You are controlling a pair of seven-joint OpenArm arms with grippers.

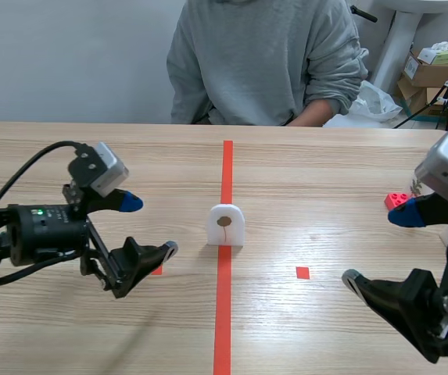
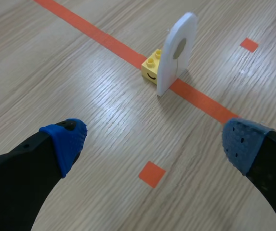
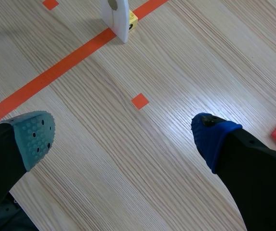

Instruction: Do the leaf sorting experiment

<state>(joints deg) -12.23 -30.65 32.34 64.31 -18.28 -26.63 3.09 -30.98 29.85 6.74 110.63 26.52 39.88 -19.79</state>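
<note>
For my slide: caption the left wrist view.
Open left claw facing a white arched card backed by a yellow brick.

It is bright in here, with soft, even light falling from overhead and no hard-edged shadows. The wooden worktop (image 1: 325,180) shows a pale sheen ahead of the left hand (image 2: 154,140), just short of the white arch piece (image 2: 176,53). There is another sheen ahead of the right hand (image 3: 122,135), beside its blue fingertip (image 3: 210,137). A faint, diffuse shadow lies under the left hand toward the worktop's near edge.
</note>
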